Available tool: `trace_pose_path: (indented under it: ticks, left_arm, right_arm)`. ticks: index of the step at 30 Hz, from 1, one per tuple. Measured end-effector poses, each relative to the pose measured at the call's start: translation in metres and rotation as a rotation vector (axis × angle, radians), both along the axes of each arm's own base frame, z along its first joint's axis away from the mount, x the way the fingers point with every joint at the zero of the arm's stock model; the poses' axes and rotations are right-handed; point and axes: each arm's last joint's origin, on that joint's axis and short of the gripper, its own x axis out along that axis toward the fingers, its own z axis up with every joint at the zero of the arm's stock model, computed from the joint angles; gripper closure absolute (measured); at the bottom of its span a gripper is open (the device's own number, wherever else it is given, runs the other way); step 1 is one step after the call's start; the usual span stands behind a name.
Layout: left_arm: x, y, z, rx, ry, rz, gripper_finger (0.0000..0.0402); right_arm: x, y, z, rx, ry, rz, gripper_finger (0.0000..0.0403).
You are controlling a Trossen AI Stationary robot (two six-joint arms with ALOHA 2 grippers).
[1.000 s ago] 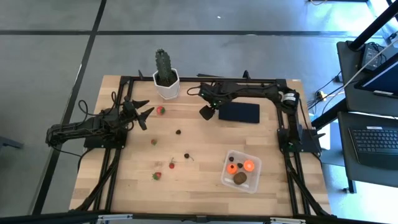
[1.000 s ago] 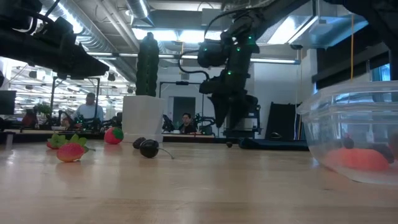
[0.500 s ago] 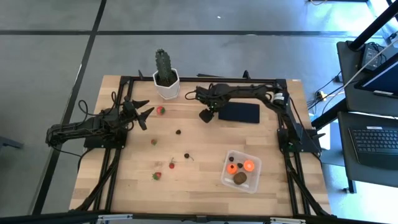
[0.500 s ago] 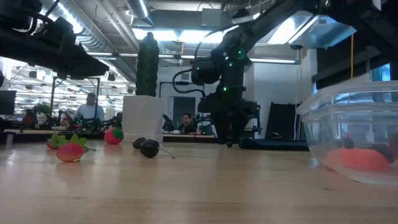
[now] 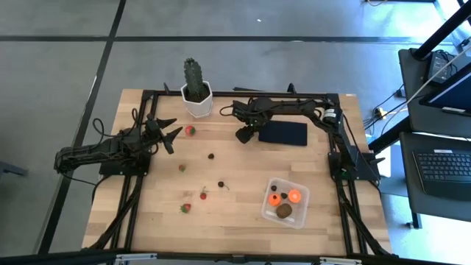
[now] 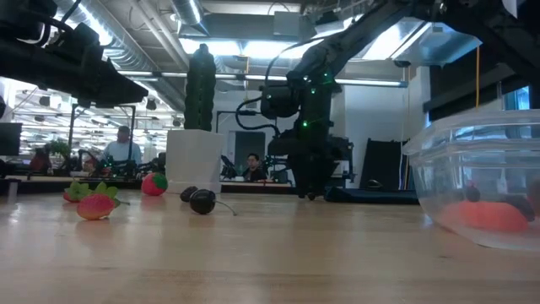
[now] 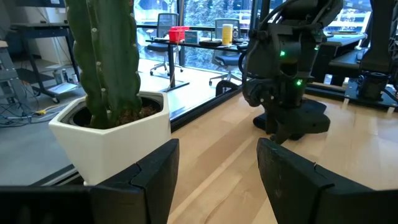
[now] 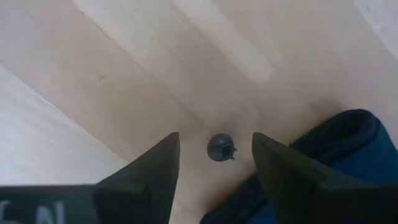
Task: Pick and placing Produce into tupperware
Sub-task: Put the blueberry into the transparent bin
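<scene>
Right gripper [image 8: 214, 171]: jaws parted, empty, straddling a small dark berry [image 8: 220, 148] on the table [image 5: 243, 199], centre frame, beside the flat black rectangle [image 5: 283, 133]. Berry round; stem too small to orient. Left gripper [image 5: 171, 134], open, idles mid-left. Tupperware [image 5: 285, 202] lower right.

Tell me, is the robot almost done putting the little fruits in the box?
About halfway. The tupperware already holds two orange balls and a kiwi. The right gripper has its fingers open around a small dark berry on the table beside the black mat. Strawberries and dark berries still lie scattered. The left gripper waits, open.
</scene>
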Motion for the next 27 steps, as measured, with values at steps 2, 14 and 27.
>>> trace_pose_path:
  ticks: [2, 14, 27]
  left_arm:
    - [0.0, 0.0, 0.0, 0.0, 0.0, 0.0, 0.0193]
    - [0.0, 0.0, 0.0, 0.0, 0.0, 0.0, 0.0193]
    - [0.0, 0.0, 0.0, 0.0, 0.0, 0.0, 0.0193]
  right_arm:
    - [0.0, 0.0, 0.0, 0.006, -0.006, 0.002, 0.0211]
    - [0.002, 0.001, -0.014, 0.059, 0.018, 0.007, 0.0252]
    - [0.005, 0.0, -0.012, 0.063, 0.039, 0.058, 0.0333]
